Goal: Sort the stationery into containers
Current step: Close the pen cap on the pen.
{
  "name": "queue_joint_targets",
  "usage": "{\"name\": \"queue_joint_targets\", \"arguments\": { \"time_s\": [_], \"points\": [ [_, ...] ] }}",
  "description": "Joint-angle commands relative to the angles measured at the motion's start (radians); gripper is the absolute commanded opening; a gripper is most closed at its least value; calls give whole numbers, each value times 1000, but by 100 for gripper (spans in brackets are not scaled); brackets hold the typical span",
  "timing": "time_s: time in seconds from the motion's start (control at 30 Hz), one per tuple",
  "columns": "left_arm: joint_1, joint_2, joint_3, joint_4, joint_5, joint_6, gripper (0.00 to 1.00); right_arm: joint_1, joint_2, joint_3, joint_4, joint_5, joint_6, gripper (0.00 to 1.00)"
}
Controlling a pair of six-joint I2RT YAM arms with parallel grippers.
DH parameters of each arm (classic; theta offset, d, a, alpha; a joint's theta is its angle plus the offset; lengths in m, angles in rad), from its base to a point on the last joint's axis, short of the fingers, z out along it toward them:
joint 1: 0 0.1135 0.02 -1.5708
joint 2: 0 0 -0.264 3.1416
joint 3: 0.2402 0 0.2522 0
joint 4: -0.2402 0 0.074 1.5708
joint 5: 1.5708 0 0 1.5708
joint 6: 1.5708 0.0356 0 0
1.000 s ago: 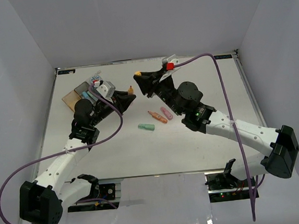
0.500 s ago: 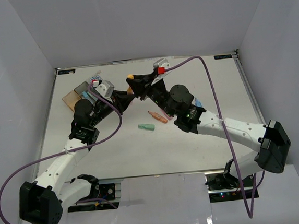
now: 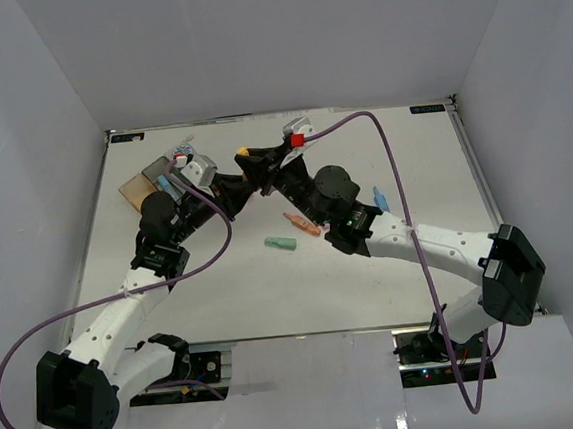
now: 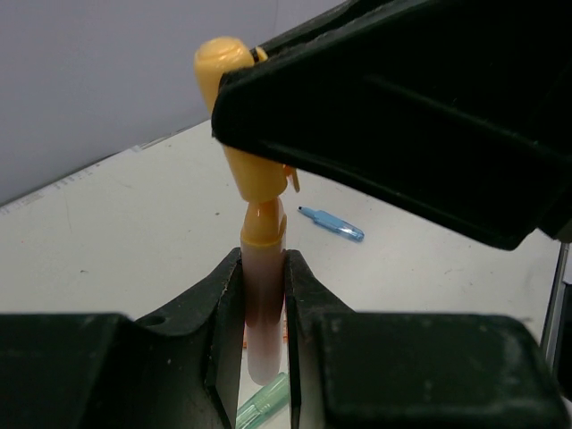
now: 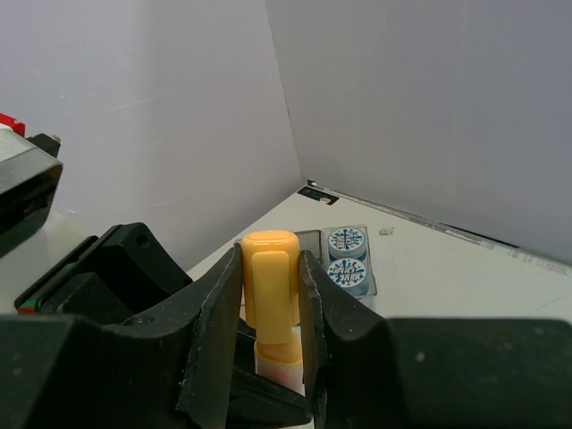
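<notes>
Gripping one marker [image 4: 253, 170] from both ends, upright and clear of the table [image 3: 393, 285], toward 11 o'clock in the top view. Left claw [image 4: 262, 268] clamping tight on the pale barrel [image 4: 262, 304]; right claw [image 5: 268, 268] squeezing closed on the yellow cap [image 5: 268, 259] directly above, at 12 o'clock from the left one. Waiting at 10 o'clock: the bins [image 3: 136, 190], with two patterned rolls [image 5: 347, 256] already lying in the clear one. Lying loose near the table's middle: a green stick [image 3: 280, 243], an orange stick [image 3: 300, 223] and, toward 3 o'clock, a blue stick [image 3: 379, 197].

Judging the marker light, stiff and smooth-sided, so likely turning or sliding under a loose pinch. Also judging the cap a separate push-on part, probably coming away if pulled along the axis. Taking hold across the middle of the barrel looks the safest, never on the cap alone.
</notes>
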Motion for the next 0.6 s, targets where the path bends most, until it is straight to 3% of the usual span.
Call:
{"name": "queue_joint_targets", "arguments": {
  "time_s": [0.0, 0.57],
  "points": [
    [-1, -34, -4, 18, -2, -13, 8, 7, 11, 4, 84, 12, -12, 8],
    [-1, -40, -21, 76, -39, -116, 8, 30, 1, -92, 192, 15, -30, 10]
  ]
}}
